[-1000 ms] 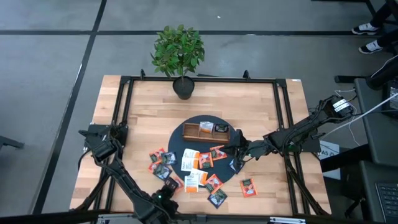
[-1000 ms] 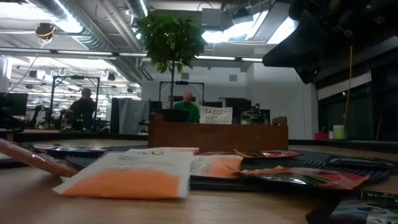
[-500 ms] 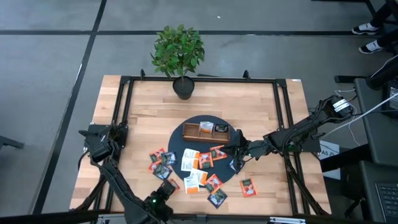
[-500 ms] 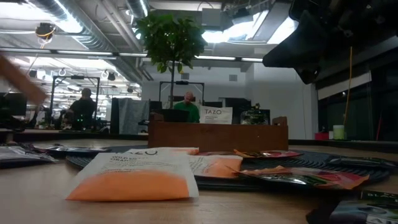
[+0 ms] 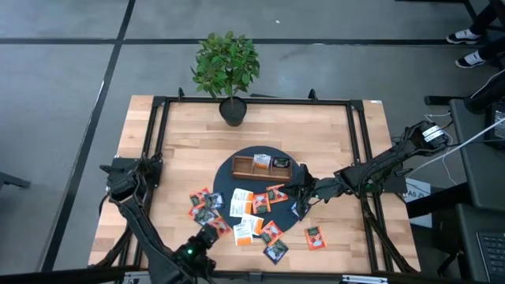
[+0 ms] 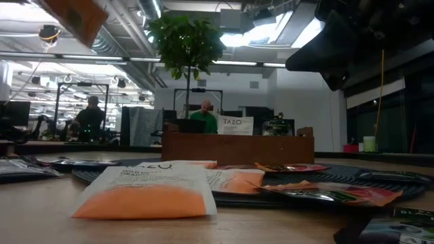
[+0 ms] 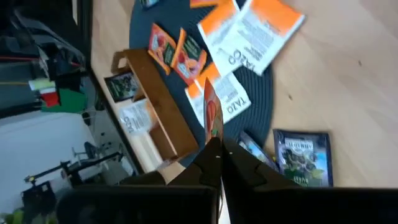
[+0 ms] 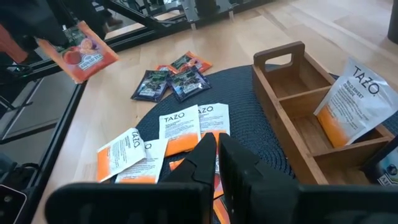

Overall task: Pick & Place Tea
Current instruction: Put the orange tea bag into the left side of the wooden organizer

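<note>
Orange, white and dark tea sachets (image 5: 251, 207) lie scattered on a dark round mat (image 5: 229, 183) and on the wood near it. The wooden tray (image 5: 260, 165) stands on the mat's far part; a white-orange sachet (image 8: 351, 99) leans in one compartment. My left gripper (image 7: 214, 152) is over the table's near edge, left of the mat, shut on an orange sachet (image 8: 81, 50). That sachet shows high up in the low view (image 6: 74, 17). My right gripper (image 8: 216, 152) hovers shut over the mat's right part, beside the tray. My left gripper pinches the orange sachet between its two fingers by one edge (image 7: 212, 127). The sachet sticks out past the fingertips, edge-on in the left wrist view. It is lifted clear of the table and tilted (image 8: 87, 53).
A potted plant (image 5: 227, 67) stands at the table's far edge. A black frame (image 5: 158, 150) runs round the tabletop. Loose sachets (image 5: 314, 237) lie on the wood near the right front of the mat. Bare wood shows on the table's left and far parts.
My left gripper has risen from the tabletop with the orange sachet, which went from low at the table's left to high above it. A white-orange sachet near the front edge turned a little. The right arm kept still.
</note>
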Tool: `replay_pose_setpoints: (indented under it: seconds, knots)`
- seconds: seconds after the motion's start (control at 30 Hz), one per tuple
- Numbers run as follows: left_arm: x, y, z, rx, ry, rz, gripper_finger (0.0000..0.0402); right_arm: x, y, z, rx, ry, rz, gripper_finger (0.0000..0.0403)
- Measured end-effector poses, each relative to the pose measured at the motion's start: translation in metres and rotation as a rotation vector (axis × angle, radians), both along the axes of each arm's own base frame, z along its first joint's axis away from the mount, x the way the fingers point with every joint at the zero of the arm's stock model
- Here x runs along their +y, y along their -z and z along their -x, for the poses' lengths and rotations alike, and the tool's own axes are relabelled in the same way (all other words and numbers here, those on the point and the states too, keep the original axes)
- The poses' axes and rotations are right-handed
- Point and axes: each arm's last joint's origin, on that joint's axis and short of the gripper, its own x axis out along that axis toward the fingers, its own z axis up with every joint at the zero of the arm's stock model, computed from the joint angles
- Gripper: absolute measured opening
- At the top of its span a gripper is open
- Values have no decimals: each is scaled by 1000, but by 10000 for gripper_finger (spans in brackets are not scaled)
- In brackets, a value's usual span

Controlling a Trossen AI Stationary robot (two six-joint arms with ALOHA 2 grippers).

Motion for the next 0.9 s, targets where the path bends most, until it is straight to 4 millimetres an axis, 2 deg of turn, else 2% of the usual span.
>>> replay_pose_setpoints:
  seconds: [0.4,0.7,0.9]
  knots:
    - [13,-1,-23,21,26,-14,1,0,0,0,1,-1,2,23]
    - [26,30,-31,85,38,-58,1,0,0,0,1,0,1,23]
    - [37,32,-39,63,80,29,1,0,0,0,1,0,1,24]
